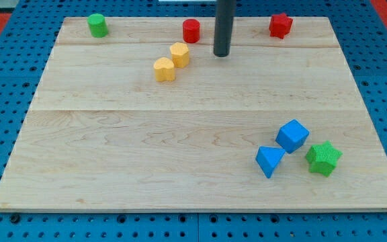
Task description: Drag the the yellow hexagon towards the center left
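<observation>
Two yellow blocks sit touching at the upper middle of the wooden board [113, 154]. The upper-right one [179, 54] looks like a hexagon. The lower-left one [164, 69] looks like a heart. My tip [221, 54] rests on the board to the right of the yellow hexagon, about a block's width away and not touching it. The dark rod rises straight up out of the view's top.
A green cylinder [98, 25] is at the top left, a red cylinder [191, 30] at the top middle just left of the rod, and a red star [280, 25] at the top right. A blue cube [292, 136], a blue triangle [269, 160] and a green star [324, 158] cluster at the bottom right.
</observation>
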Tool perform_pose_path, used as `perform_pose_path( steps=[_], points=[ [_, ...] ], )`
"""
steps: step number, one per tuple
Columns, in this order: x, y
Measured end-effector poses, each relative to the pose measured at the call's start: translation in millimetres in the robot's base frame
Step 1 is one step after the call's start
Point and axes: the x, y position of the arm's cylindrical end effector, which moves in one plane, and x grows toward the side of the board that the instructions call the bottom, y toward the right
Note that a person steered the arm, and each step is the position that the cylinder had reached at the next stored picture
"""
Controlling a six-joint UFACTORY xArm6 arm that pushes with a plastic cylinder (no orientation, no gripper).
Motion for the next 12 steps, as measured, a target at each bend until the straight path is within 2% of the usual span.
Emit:
perform_pose_path(
  steps=[2, 4, 5, 6, 7, 8, 10, 11, 12],
  points=[
    [0.0, -57.5],
    [56.1, -236.4],
    [-2.4, -200.7],
    [-10.8, -288.1],
    [18.9, -314.3],
    [53.6, -314.4],
    [41.4, -312.8],
    [63.3, -287.3],
    [95.5, -287.4]
  ],
)
